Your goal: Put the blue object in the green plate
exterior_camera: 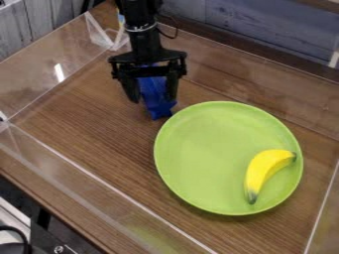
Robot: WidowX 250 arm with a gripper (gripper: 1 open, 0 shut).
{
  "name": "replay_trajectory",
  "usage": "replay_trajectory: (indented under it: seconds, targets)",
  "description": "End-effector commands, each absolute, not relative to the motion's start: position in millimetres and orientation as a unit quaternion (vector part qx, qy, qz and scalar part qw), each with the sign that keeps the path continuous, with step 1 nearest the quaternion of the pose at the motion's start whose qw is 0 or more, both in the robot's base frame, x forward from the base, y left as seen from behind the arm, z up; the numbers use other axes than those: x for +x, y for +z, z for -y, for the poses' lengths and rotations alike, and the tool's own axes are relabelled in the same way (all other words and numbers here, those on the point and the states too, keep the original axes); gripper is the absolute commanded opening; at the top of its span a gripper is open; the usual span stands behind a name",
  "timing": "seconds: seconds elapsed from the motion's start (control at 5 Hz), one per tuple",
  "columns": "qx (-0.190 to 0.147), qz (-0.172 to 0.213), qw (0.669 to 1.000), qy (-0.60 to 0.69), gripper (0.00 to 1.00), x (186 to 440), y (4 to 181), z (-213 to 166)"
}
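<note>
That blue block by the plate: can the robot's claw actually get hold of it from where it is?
Probably yes. The gripper is open, pointing down, its fingers on either side of the blue block on the table; nothing lies between them, and the green plate sits clear alongside.

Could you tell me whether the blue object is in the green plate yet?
Out: the blue object lies on the wood beside the green plate.
</note>
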State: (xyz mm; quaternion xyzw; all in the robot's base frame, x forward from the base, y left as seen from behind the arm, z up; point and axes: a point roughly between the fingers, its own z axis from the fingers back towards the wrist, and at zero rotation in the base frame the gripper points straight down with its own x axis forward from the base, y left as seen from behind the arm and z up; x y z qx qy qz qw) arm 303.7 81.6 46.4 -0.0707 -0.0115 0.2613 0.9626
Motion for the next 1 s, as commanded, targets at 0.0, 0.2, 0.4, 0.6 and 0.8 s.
replay_trajectory:
  seconds: [0.0, 0.2, 0.4, 0.6, 0.8]
  targets:
    - [-0.068, 0.045, 0.962, 0.262, 1.0, 311.1, 67.9, -85.5]
    - [-0.069, 0.052, 0.962, 0.258, 1.0, 309.4, 76.8, -81.8]
    - [-0.068, 0.055, 0.963, 0.257, 1.0, 307.2, 79.2, -77.8]
    - [-0.065, 0.057, 0.961, 0.261, 1.0, 308.6, 76.3, -78.4]
    - [-0.062, 0.055, 0.962, 0.262, 1.0, 304.4, 72.4, -74.9]
